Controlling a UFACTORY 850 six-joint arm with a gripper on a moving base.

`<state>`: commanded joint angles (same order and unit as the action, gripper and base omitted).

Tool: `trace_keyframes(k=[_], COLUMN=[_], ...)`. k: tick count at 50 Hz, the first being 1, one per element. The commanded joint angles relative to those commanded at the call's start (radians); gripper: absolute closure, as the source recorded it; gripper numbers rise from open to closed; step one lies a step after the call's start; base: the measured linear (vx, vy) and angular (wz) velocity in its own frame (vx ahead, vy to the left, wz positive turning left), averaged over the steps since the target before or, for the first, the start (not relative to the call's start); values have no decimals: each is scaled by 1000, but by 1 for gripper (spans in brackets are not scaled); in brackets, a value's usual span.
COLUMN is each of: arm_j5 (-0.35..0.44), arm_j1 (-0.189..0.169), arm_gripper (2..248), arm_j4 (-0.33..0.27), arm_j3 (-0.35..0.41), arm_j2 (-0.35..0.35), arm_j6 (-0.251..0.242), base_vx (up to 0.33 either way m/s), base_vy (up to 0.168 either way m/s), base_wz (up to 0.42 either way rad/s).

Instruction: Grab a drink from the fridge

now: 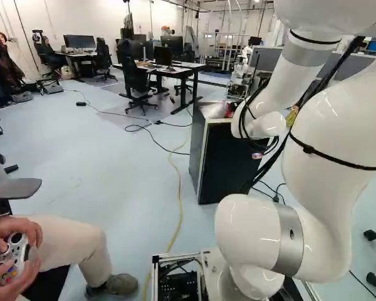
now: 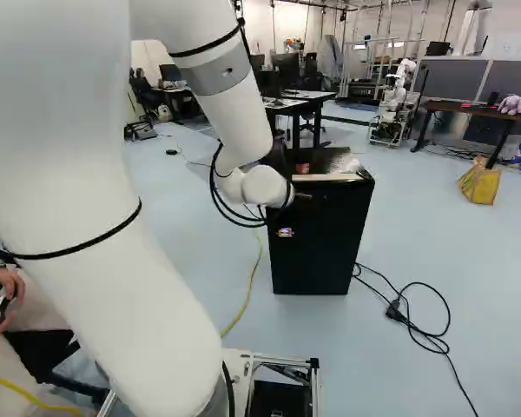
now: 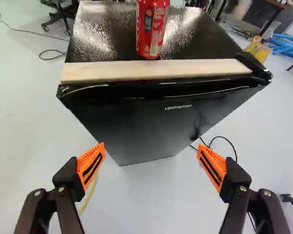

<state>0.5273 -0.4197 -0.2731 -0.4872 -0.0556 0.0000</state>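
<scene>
The black fridge stands on the pale floor, which runs past both its sides. A red can is upright on the fridge's top, near the middle of the front edge, and a pale wooden strip lies along that edge just before it. Light lettering crosses the door; the can bears white print. The white arm reaches toward the fridge, its jaws spread wide with nothing gripped. A yellow cable trails over the floor toward the base, and a black plug with looping cord lies beside the fridge. At the left of the left base view a seated person holds a controller.
</scene>
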Motion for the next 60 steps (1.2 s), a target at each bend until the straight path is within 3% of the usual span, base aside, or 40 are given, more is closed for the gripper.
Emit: trace_keyframes(k=[24, 60], arm_j5=[242, 432], arm_j1=[2, 4], arm_gripper=[3, 3], arm_j4=[56, 102], arm_j3=[6, -11], arm_j2=[-4, -105], arm_j6=[0, 0], base_vx=[0, 0], base_vy=[0, 0], base_wz=[0, 0])
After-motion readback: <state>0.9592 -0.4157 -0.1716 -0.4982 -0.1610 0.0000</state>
